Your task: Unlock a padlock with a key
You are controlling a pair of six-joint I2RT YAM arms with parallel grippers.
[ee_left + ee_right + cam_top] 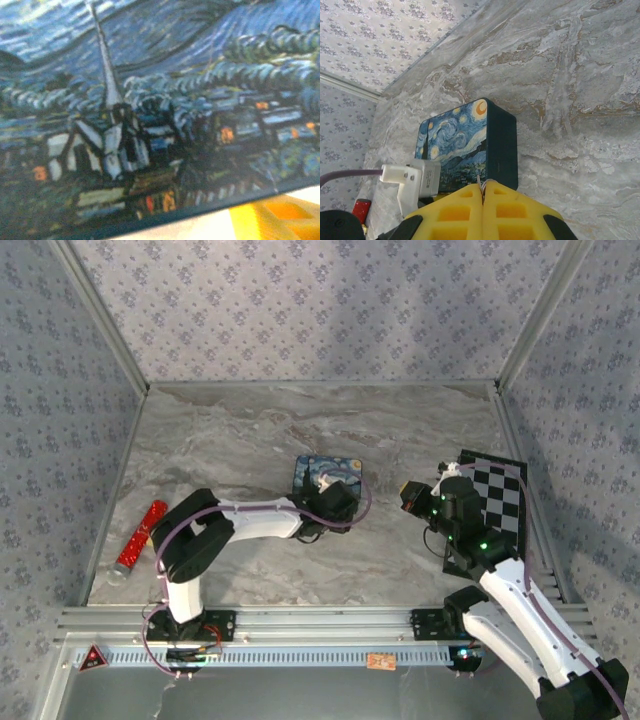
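Note:
The padlock is hidden from view. My right gripper (483, 186) has its yellow fingers pressed together on a thin silvery key (479, 181), whose tip and wire ring poke out between them. It hovers above the marble to the right of the blue swirl-painted box (465, 142). In the top view the right gripper (411, 493) is apart from the box (322, 471). My left gripper (338, 502) sits over the box's near edge. In the left wrist view the painted lid (150, 100) is very close and one yellow fingertip (280, 220) shows at the bottom right.
A black-and-white checkerboard (497, 502) lies at the right, under the right arm. A red glittery tube (140, 536) lies near the left wall. Patterned walls close in the marble table (250, 430) on three sides.

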